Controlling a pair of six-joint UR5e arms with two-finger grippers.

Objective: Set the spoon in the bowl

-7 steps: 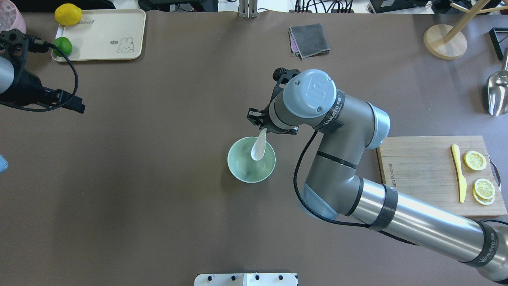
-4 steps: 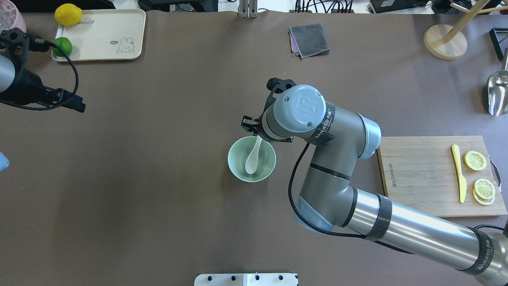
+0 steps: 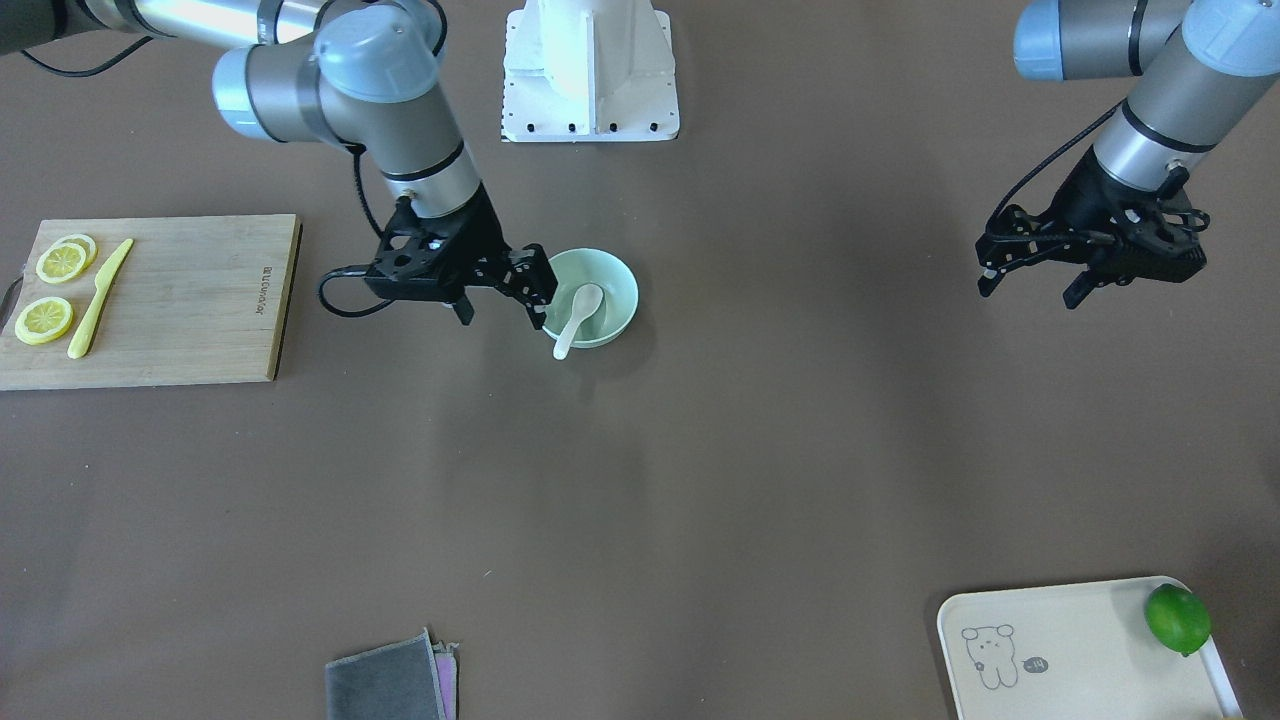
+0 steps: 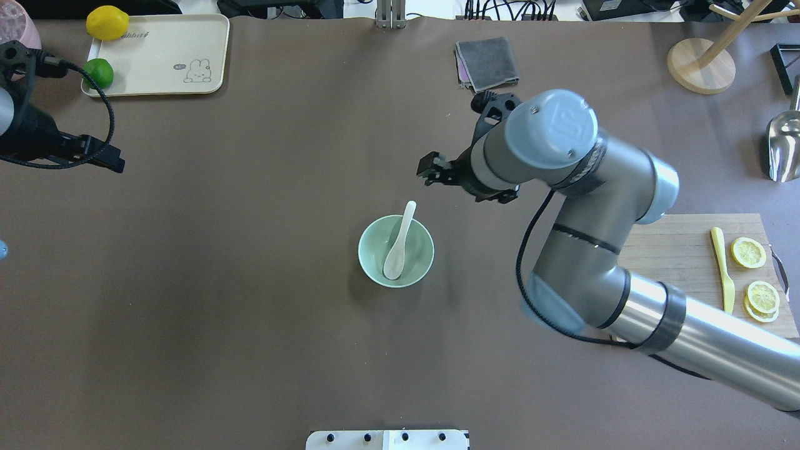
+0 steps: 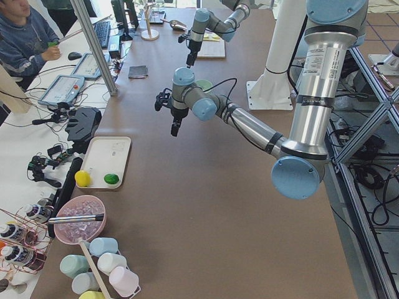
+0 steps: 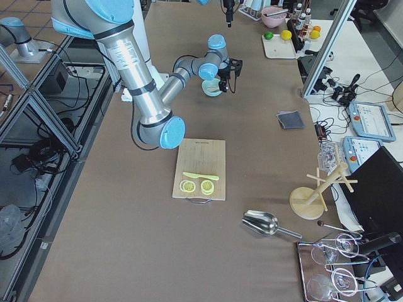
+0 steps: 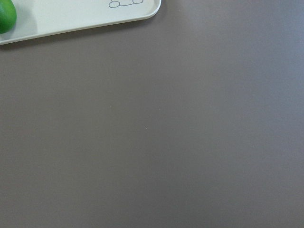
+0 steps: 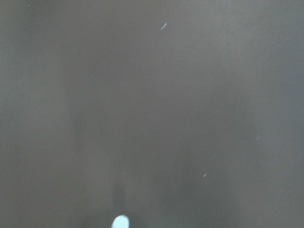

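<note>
A broad brown table (image 4: pixel 219 325) fills the scene, with two grey robot arms reaching over it. The right arm (image 4: pixel 631 300) stretches in from the table's right toward the middle. Its right gripper (image 3: pixel 500 308) hangs near a bowl, on the side toward the cutting board, with its two black fingers spread apart and nothing between them. It touches neither bowl nor spoon. The left arm (image 3: pixel 1150 120) is well off at the table's left end. Its left gripper (image 3: pixel 1030 288) is raised above bare tabletop, its prongs likewise parted and empty.

A wooden cutting board (image 4: pixel 675 262) lies at the right edge. A cream tray (image 4: pixel 156 50) printed with a small rabbit sits in the far left corner. A folded grey cloth (image 4: pixel 487 62) rests near the far edge.

At the table's centre stands the pale green bowl (image 4: pixel 369 265). The white spoon (image 4: pixel 396 250) lies inside it, scoop down on the bottom. The handle leans on the far rim and pokes out past it.

A lemon (image 4: pixel 107 22) sits at the tray's far corner and a lime (image 4: pixel 99 72) at its left edge. On the cutting board lie a slim yellow knife (image 4: pixel 723 275) and, just beside it, a few lemon slices (image 4: pixel 749 252).
</note>
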